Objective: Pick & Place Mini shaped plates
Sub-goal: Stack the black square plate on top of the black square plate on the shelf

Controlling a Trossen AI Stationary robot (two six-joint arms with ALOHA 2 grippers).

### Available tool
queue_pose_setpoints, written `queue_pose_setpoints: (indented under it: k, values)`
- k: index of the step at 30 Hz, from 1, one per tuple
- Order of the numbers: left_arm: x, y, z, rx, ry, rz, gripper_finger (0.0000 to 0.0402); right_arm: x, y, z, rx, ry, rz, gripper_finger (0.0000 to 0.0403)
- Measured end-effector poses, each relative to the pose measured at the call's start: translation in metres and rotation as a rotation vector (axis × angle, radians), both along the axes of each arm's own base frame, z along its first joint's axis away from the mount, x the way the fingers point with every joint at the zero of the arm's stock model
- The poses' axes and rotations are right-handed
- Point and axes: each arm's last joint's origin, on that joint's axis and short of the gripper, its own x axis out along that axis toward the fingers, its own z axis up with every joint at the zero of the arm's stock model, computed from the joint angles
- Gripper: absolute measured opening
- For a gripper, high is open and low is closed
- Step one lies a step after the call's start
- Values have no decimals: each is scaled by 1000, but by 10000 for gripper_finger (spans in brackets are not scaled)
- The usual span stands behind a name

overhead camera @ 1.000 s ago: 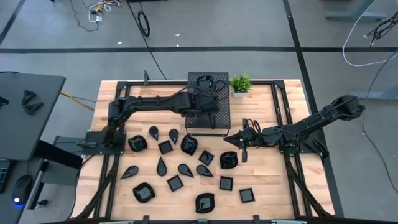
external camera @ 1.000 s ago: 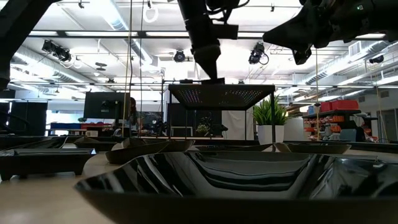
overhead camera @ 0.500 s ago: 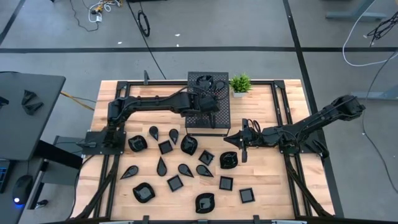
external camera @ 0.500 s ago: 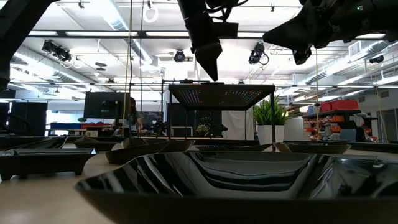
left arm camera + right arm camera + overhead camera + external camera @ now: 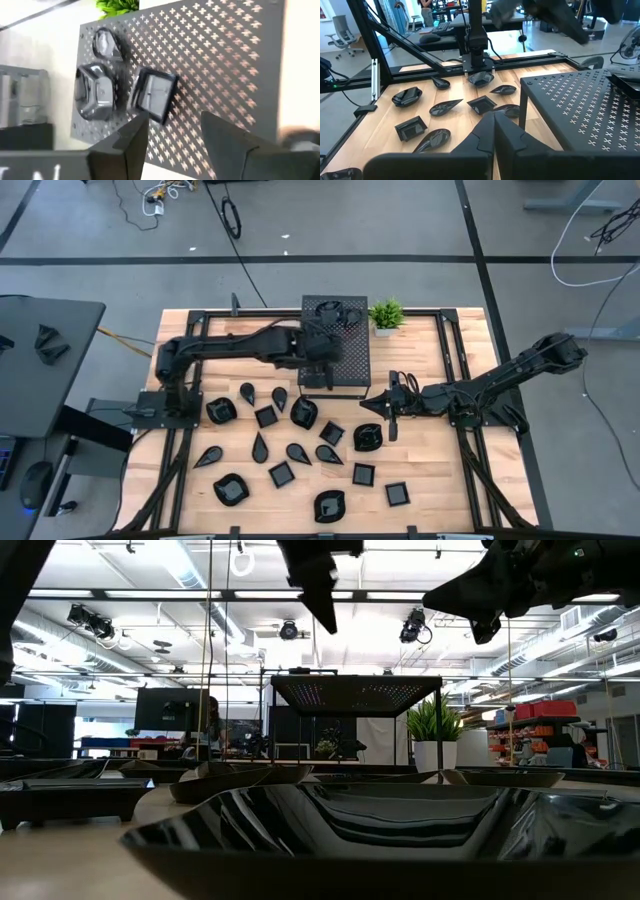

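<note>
Mini shaped plates: most lie scattered on the wooden table in front of the black perforated box, in square, teardrop and rounded shapes. Three more sit on top of the box. Left wrist view shows them clearly: a square plate, a rounded plate just beside it, and a teardrop plate next to the rounded one, toward the green plant. All three rest flat on the perforated top.

Left gripper: over the box top in the high view, above the plates there. Fingers stand apart, nothing between them; the square plate shows in the gap beyond, not touched. Low view has this gripper hanging well above the box.

Right gripper: over the table to the right of the box, near its front corner. Fingers pressed together, holding nothing. A rounded plate lies on the table just in front of it. Right wrist view looks across several table plates toward the left arm's base.

Potted plant: stands at the far edge of the table, just beside the box's right rear corner
</note>
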Motion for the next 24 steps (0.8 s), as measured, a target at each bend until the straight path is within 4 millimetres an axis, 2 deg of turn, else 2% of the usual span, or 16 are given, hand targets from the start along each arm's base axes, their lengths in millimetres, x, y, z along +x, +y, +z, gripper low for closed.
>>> queue_pose_setpoints:
  k: [2, 4, 12, 19, 24]
  values:
    - [-4, 4, 4, -66, -17, -19, 170, 0, 0, 0, 0, 0, 0, 8]
    - [-2, 10, 0, -119, -41, -34, 149, 0, 0, 0, 0, 0, 0, 8]
    - [7, 38, -41, -121, -105, 1, 13, 0, 0, 0, 4, -1, 0, 8]
    - [6, 51, -62, -129, -115, 23, 9, 0, 0, 0, 4, -1, 0, 8]
    - [8, 49, -62, -121, -139, 16, 6, 0, 0, 0, 3, -1, 0, 8]
